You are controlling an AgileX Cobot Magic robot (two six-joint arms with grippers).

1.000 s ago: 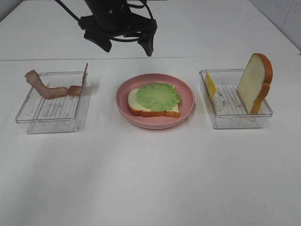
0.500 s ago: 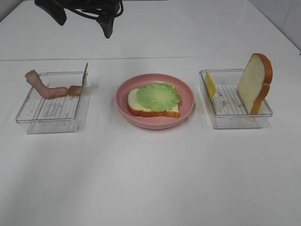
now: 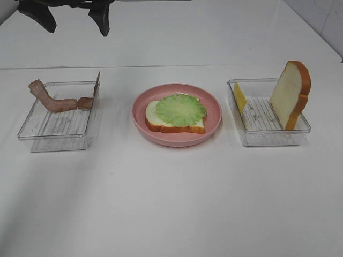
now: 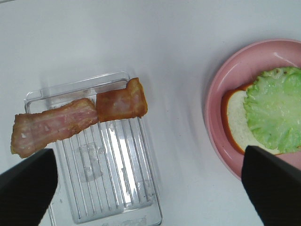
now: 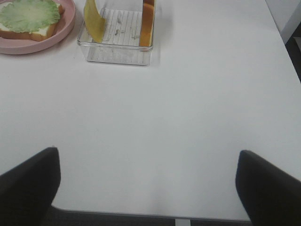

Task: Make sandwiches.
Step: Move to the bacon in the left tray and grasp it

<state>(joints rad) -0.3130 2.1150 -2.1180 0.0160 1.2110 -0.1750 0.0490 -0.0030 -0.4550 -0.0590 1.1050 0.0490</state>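
Upper left, the black left gripper gapes wide, empty. Below it, reddish-brown bacon strips drape a clear ribbed plastic tray. At centre, a round pink plate holds a white bread slice under a green lettuce sheet. At right, a second clear tray holds a yellow cheese slice and an upright crusted bread slice. The right gripper is spread wide, empty.

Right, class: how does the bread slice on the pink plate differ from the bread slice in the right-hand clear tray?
The plate slice lies flat; the tray slice stands on edge, leaning. The plate slice carries a green lettuce sheet; the tray slice is bare. The plate slice sits on the pink plate; the tray slice shares its clear tray with a yellow cheese slice. Both are white with orange-brown crust.
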